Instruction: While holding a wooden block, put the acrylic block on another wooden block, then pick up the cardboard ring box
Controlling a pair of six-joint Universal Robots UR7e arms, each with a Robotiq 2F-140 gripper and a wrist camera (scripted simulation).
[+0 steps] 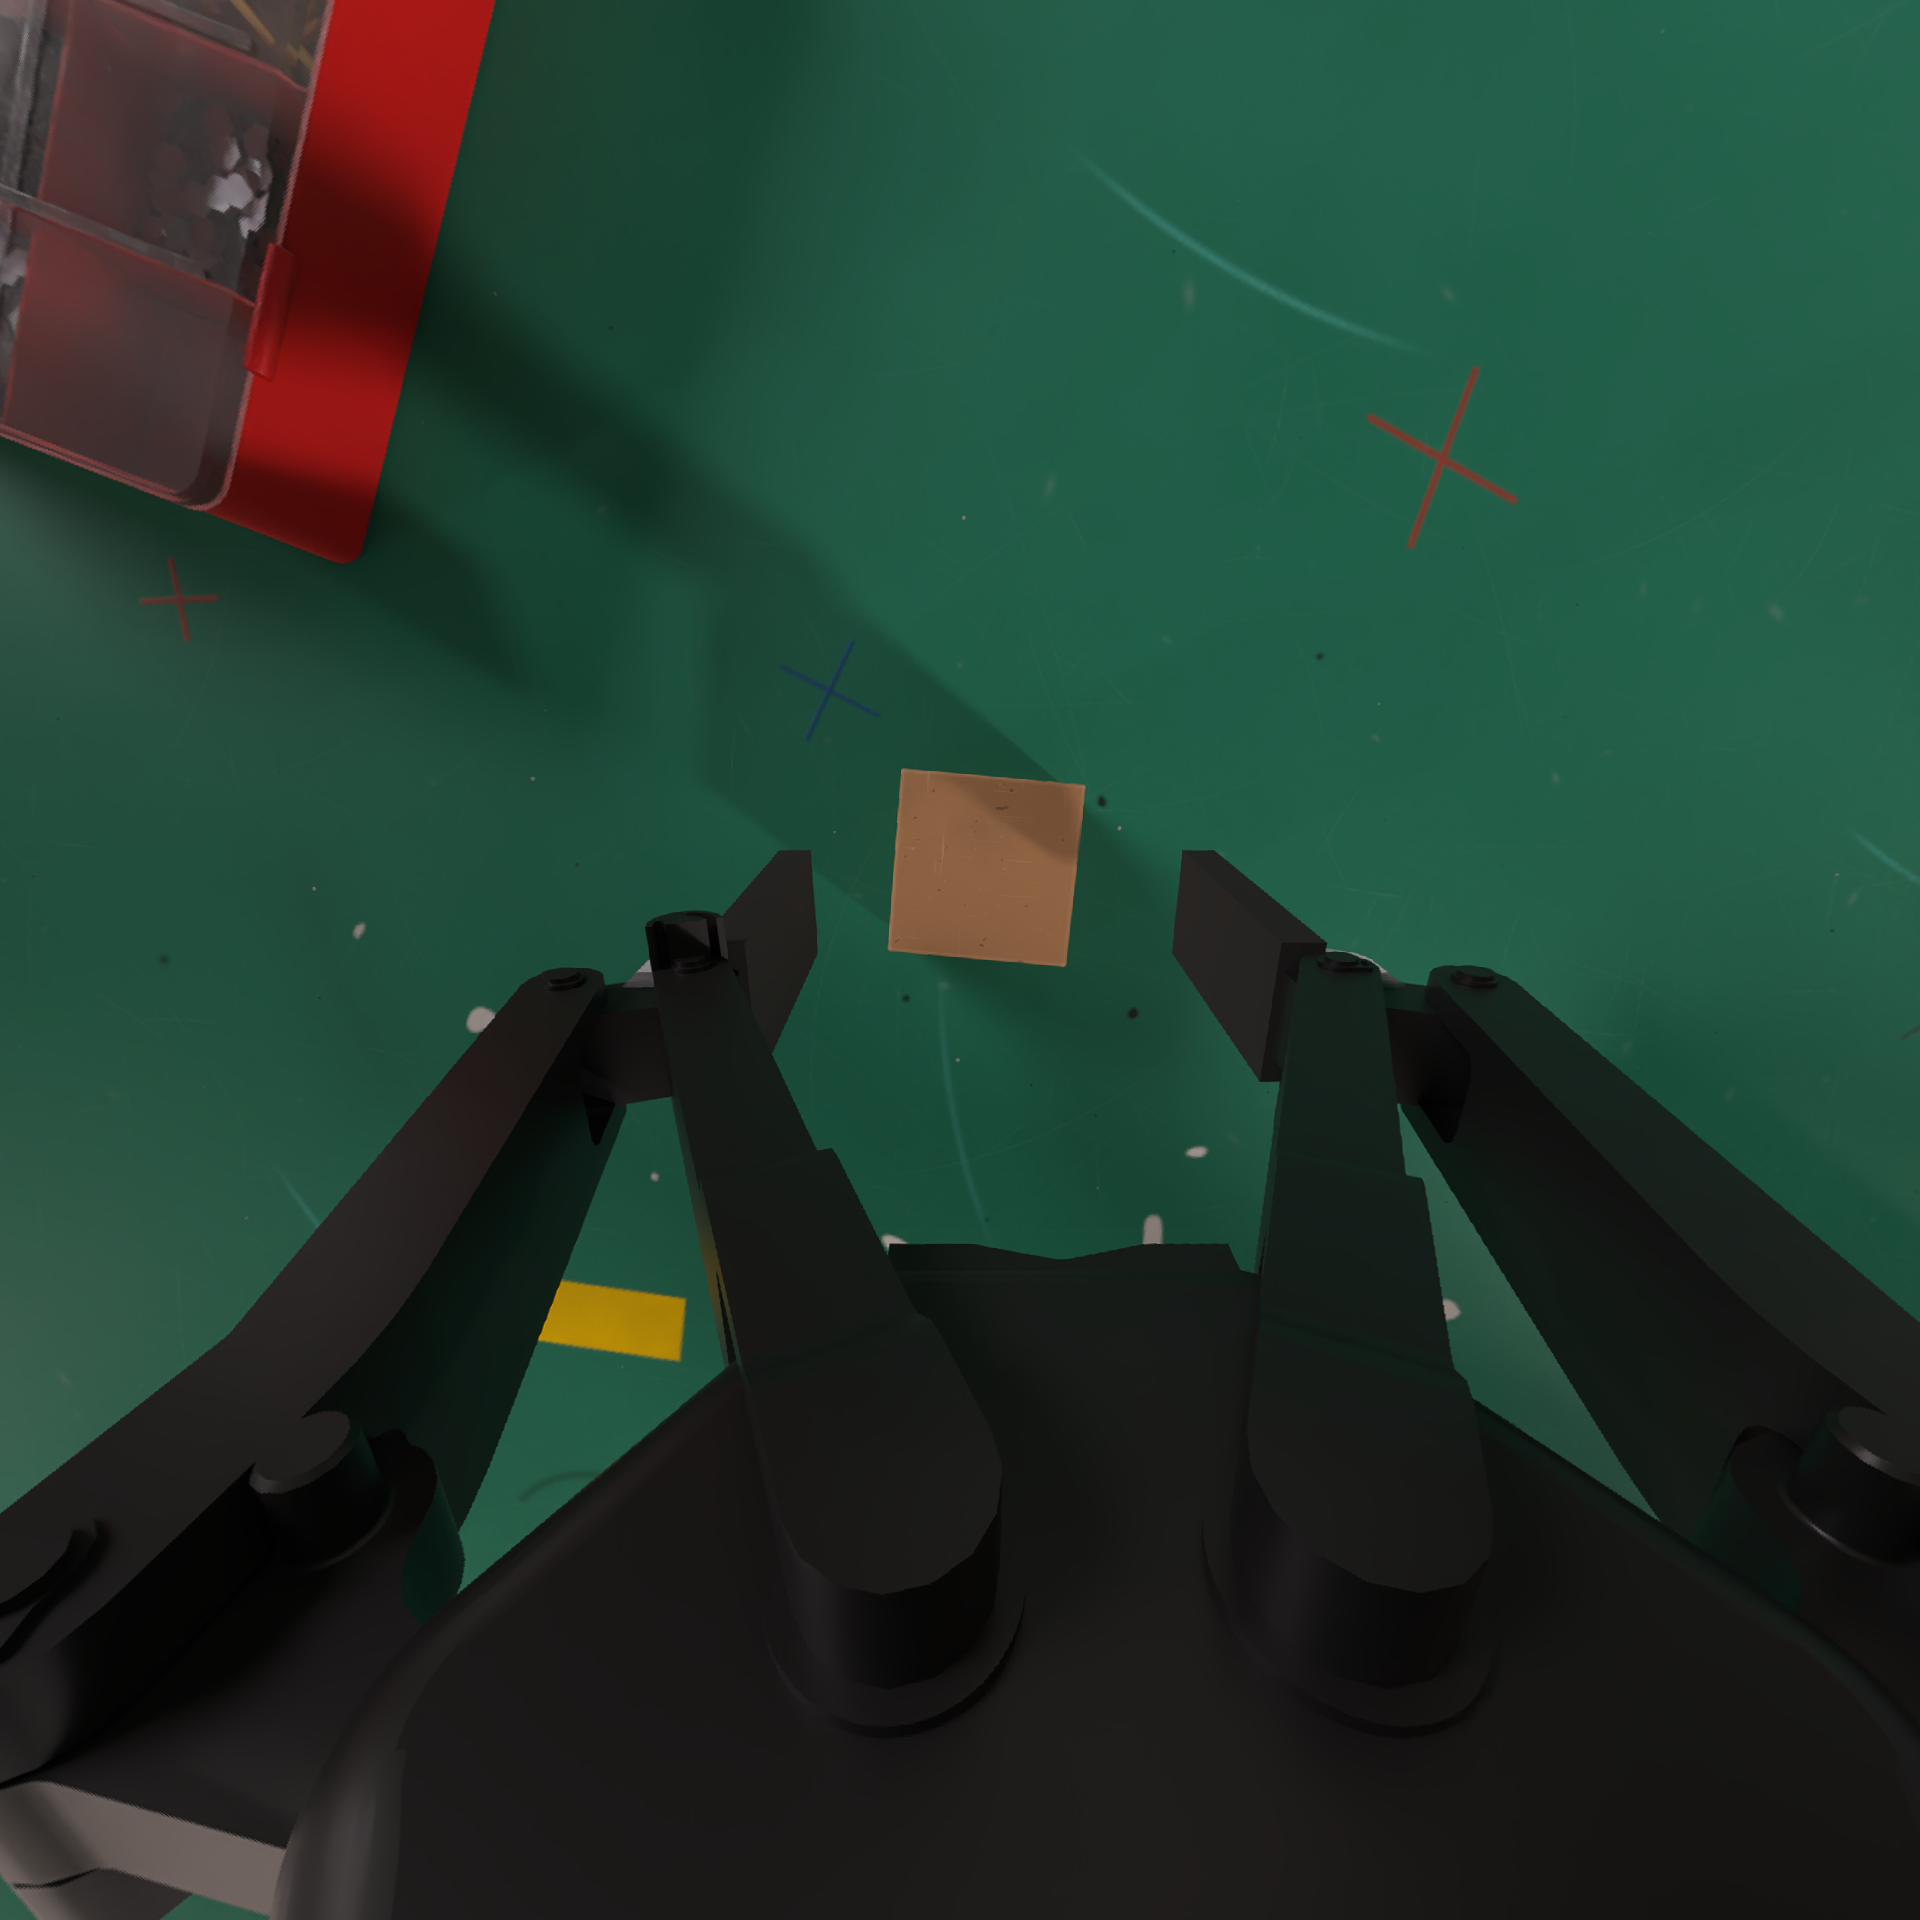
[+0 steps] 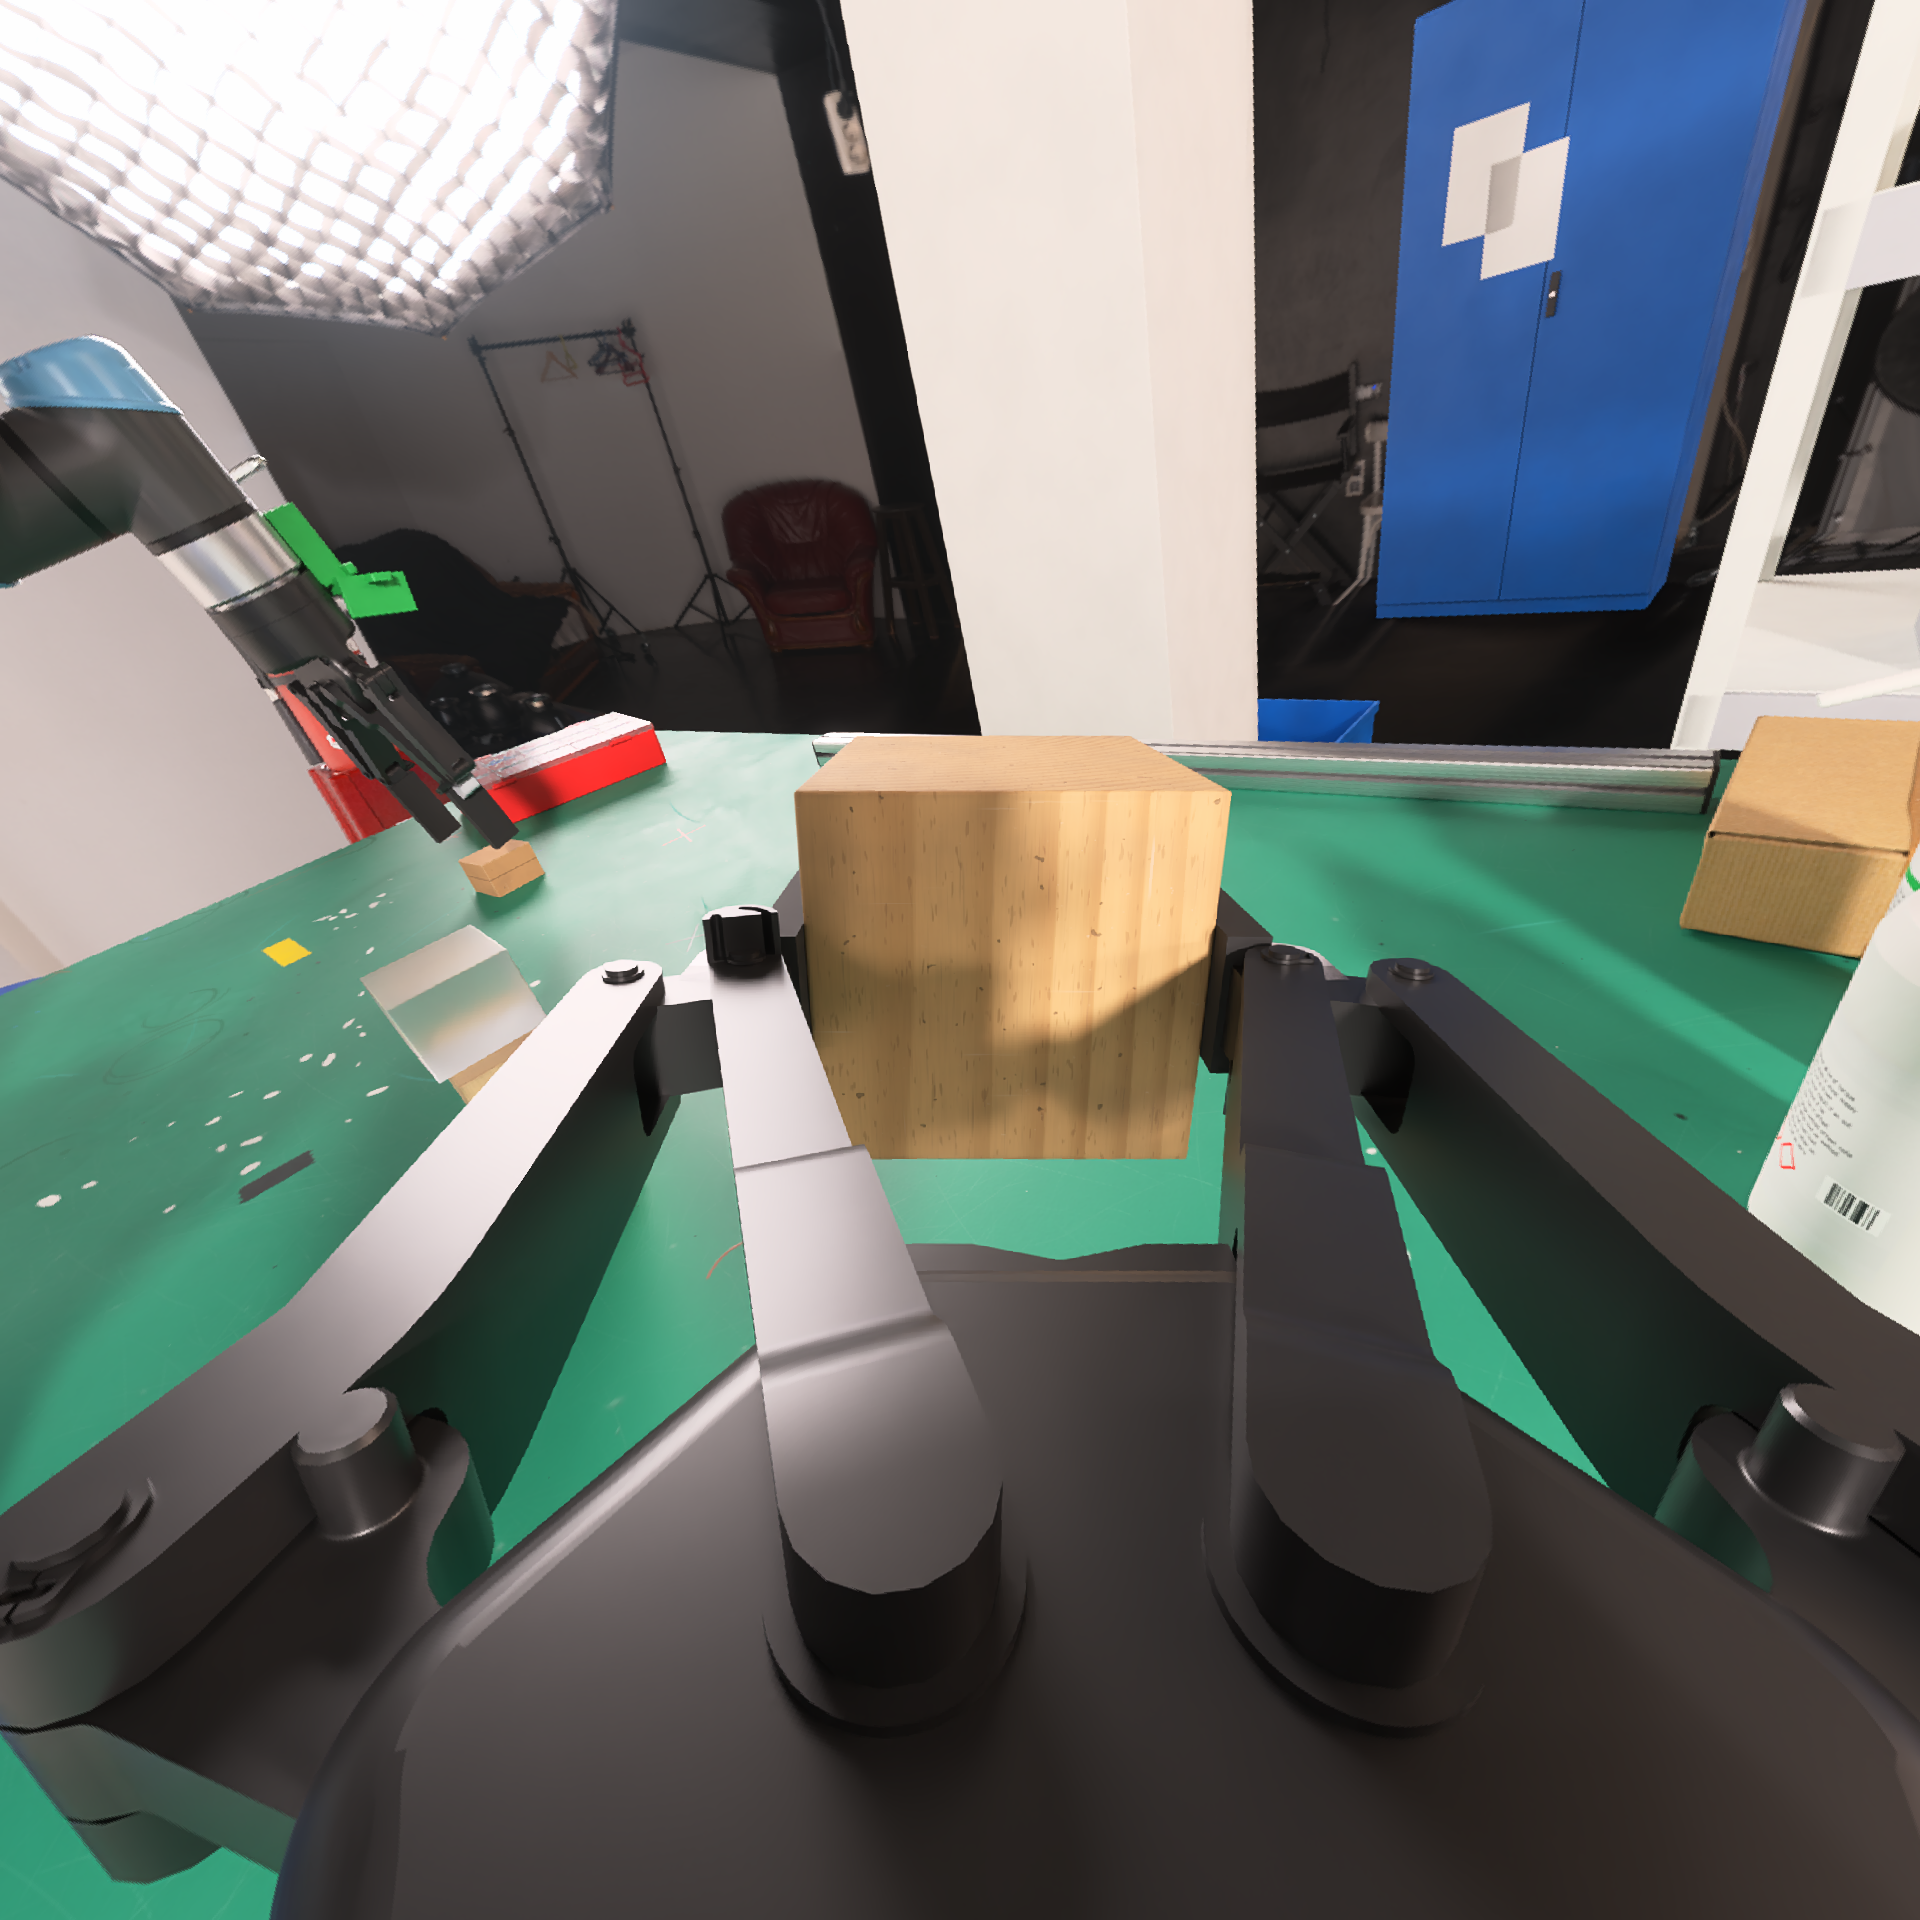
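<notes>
The small tan cardboard ring box (image 1: 985, 868) lies on the green mat (image 1: 1455, 779), straight below my open left gripper (image 1: 995, 894), between its two fingers and clear of both. In the right wrist view the left gripper (image 2: 473, 826) hangs just above the ring box (image 2: 502, 868). My right gripper (image 2: 1008, 935) is shut on a large wooden block (image 2: 1008, 997), held above the mat. The clear acrylic block (image 2: 447, 997) sits on top of another wooden block (image 2: 488, 1070), which is mostly hidden behind my right gripper's left finger.
A red case (image 1: 343, 260) with a clear lid lies at the far left, and it also shows in the right wrist view (image 2: 582, 774). A brown cardboard box (image 2: 1808, 842) and a white bottle (image 2: 1860, 1091) stand on the right. An aluminium rail (image 2: 1434, 774) runs along the back edge.
</notes>
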